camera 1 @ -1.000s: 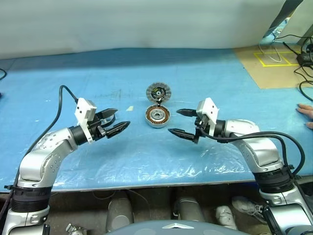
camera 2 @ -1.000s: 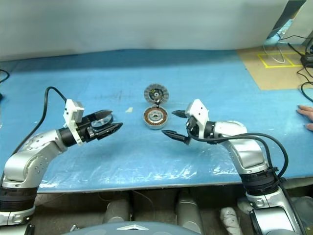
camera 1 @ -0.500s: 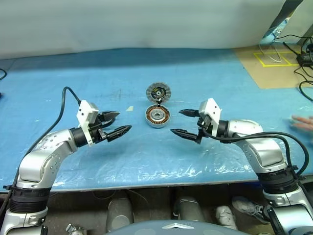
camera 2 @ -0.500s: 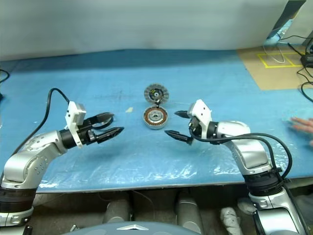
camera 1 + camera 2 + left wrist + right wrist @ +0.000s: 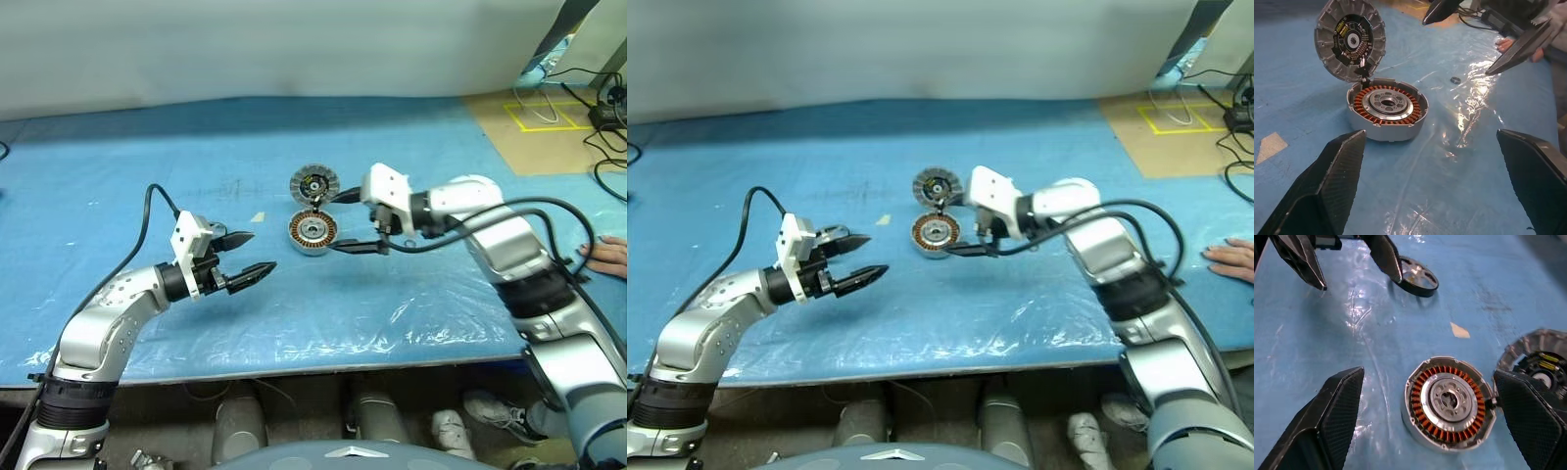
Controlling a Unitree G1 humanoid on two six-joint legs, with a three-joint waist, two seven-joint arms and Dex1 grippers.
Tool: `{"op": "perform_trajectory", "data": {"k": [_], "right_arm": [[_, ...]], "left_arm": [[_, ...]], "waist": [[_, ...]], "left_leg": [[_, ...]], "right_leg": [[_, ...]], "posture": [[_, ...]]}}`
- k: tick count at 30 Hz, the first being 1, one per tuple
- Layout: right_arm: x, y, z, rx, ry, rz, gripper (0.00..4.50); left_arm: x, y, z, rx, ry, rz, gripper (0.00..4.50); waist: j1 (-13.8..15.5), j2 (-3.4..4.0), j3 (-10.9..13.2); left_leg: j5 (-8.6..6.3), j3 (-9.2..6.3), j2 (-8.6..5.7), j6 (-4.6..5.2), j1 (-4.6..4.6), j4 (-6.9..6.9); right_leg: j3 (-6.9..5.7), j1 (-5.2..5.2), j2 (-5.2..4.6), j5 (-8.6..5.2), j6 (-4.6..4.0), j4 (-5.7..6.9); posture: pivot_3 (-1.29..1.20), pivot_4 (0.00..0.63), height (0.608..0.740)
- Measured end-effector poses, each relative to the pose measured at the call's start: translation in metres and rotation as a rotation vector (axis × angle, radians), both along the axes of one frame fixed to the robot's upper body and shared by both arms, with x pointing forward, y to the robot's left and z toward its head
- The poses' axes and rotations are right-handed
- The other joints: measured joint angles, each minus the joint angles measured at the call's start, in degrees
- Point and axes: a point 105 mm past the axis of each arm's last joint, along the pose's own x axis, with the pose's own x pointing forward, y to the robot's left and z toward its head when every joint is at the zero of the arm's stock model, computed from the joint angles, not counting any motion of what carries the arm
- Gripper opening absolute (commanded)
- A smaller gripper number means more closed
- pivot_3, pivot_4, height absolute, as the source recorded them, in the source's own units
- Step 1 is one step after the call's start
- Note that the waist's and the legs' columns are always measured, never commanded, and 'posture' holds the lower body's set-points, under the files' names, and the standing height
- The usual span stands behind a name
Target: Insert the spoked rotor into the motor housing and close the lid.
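Observation:
The motor housing [image 5: 313, 232] lies on the blue table, its copper windings and silver hub showing. The lid [image 5: 314, 182] leans open at the housing's far edge, ribbed face with the black-and-yellow centre towards me. My right gripper [image 5: 343, 223] is open just right of the housing, one finger on the far side and one on the near side. In its wrist view the housing [image 5: 1449, 401] sits between the fingers. My left gripper [image 5: 257, 253] is open and empty, well left of the housing. The spoked rotor [image 5: 1418, 279] lies flat on the table beyond the left gripper [image 5: 1361, 284].
A small black ring [image 5: 1455, 80] lies on the table to the right of the housing. A cream tape scrap [image 5: 258, 216] sits left of the housing. A person's hand [image 5: 607, 257] rests at the table's right edge. Cardboard [image 5: 534, 132] and cables lie at the back right.
My right gripper has swung left and up to the housing's right side and rolled. The left gripper has drifted slightly towards the housing. The person's hand has shifted nearer.

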Motion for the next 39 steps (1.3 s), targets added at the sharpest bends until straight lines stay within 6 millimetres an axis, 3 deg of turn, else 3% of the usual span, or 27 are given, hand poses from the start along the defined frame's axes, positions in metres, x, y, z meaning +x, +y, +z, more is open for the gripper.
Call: {"op": "perform_trajectory", "data": {"k": [4,7,9,22,36,39], "right_arm": [[0.009,0.012,-0.028,-0.125,0.021,0.062,4.45],[0.012,0.01,-0.051,-0.221,0.02,0.111,4.45],[0.014,0.008,-0.055,-0.237,0.015,0.122,4.45],[0.033,-0.001,-0.061,-0.319,-0.062,0.143,4.45],[0.038,0.011,-0.062,-0.376,-0.126,0.2,4.45],[0.038,0.01,-0.065,-0.396,-0.135,0.211,3.85]], "left_arm": [[0.0,0.001,-0.003,-0.004,0.001,0.019,4.47],[-0.005,0.004,-0.01,-0.002,0.024,0.033,4.47],[-0.006,0.006,-0.012,-0.001,0.033,0.039,4.47],[-0.006,0.01,-0.011,-0.003,0.017,0.07,4.47],[-0.005,0.008,-0.012,-0.011,0.014,0.075,4.47],[-0.004,0.007,-0.011,-0.011,0.012,0.077,4.5]], "waist": [[0.2,0.0,0.0],[0.2,-0.01,0.0],[0.2,-0.01,0.0],[0.0,-0.01,0.0],[0.0,-0.01,0.0],[0.0,-0.01,0.0]], "left_leg": [[0.0,-0.02,0.0,0.0,-0.13,0.07],[0.0,-0.02,0.0,0.01,-0.21,0.11],[0.0,-0.02,0.02,0.02,-0.24,0.13],[-0.01,-0.02,0.05,0.05,-0.19,0.3],[-0.11,-0.01,0.1,0.22,-0.2,0.36],[-0.12,-0.01,0.1,0.24,-0.19,0.37]], "right_leg": [[-0.06,-0.02,-0.02,0.0,-0.01,-0.03],[-0.07,-0.08,-0.03,0.0,-0.01,-0.03],[-0.06,-0.14,-0.02,0.01,-0.02,0.02],[-0.04,-0.14,-0.01,0.01,-0.05,0.23],[-0.04,-0.2,0.01,-0.03,-0.12,0.36],[-0.03,-0.2,0.01,-0.03,-0.13,0.39]], "posture": [[0.0,0.15,0.74],[0.0,0.15,0.74],[0.0,0.15,0.74],[0.0,0.15,0.74],[0.0,0.15,0.74],[0.0,0.15,0.74]]}}
